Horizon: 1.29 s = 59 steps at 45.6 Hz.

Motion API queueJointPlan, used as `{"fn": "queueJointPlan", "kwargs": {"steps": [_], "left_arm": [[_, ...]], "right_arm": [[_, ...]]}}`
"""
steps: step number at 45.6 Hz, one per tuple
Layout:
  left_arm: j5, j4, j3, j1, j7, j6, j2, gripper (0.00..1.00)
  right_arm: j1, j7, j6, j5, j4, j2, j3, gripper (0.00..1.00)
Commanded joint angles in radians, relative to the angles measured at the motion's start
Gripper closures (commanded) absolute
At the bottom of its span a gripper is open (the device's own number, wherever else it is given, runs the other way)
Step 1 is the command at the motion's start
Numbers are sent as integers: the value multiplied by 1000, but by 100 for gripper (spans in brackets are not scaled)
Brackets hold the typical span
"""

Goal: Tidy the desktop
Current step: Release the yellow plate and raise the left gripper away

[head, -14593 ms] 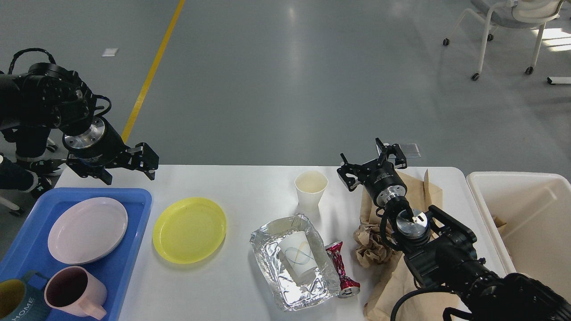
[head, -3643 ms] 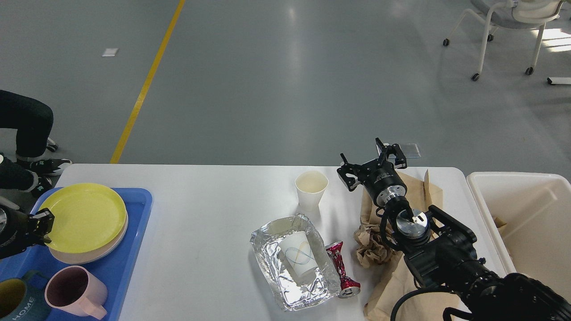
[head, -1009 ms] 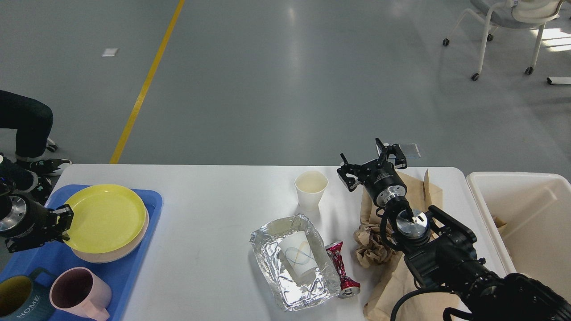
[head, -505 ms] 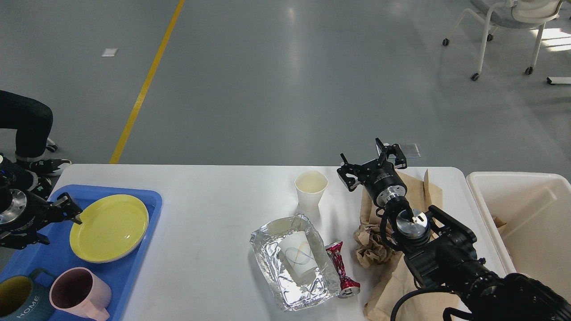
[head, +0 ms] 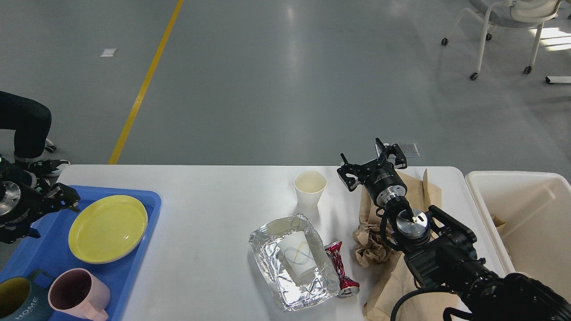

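The white desktop (head: 214, 209) holds a white paper cup (head: 309, 189), a foil tray (head: 292, 263) with a paper cup (head: 296, 258) lying in it, a crushed red can (head: 341, 272), crumpled brown paper (head: 372, 243) and a brown paper bag (head: 401, 267). A yellow plate (head: 108, 227) lies in the blue tray (head: 53, 254) at the left. My left gripper (head: 62, 201) is open and empty just left of the plate. My right gripper (head: 372, 162) is open and empty above the table's far edge, right of the white cup.
A pink mug (head: 78, 298) and a dark teal mug (head: 18, 305) stand in the blue tray's near end. A cream-white bin (head: 522, 223) stands at the table's right end. A person's leg (head: 24, 125) is at the far left. A chair (head: 504, 26) stands far right.
My left gripper has let go of the yellow plate, which now lies flat in the blue tray, and has drawn back left. My right arm has not moved.
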Motion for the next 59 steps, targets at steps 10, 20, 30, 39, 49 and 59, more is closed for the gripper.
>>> {"fn": "queueJointPlan", "kwargs": {"steps": [10,20,30,39,49,59], "left_arm": [[-9,166,-413,-48,-19,2,145,3],[-11,206,-852,97,-21,11,145,3],[-12,208,-1418,276,-22,13,128,3],[-6,208,-1828,408,-22,21,61,3],[-11,210,-2026,413,-22,212,-14,3],[-11,210,-2072,424,-24,332,-47,3]], "right_arm": [[0,0,0,0,0,0,-1,0],[0,0,0,0,0,0,-1,0],[0,0,0,0,0,0,-1,0],[0,0,0,0,0,0,-1,0],[0,0,0,0,0,0,1,0],[0,0,0,0,0,0,-1,0]]}}
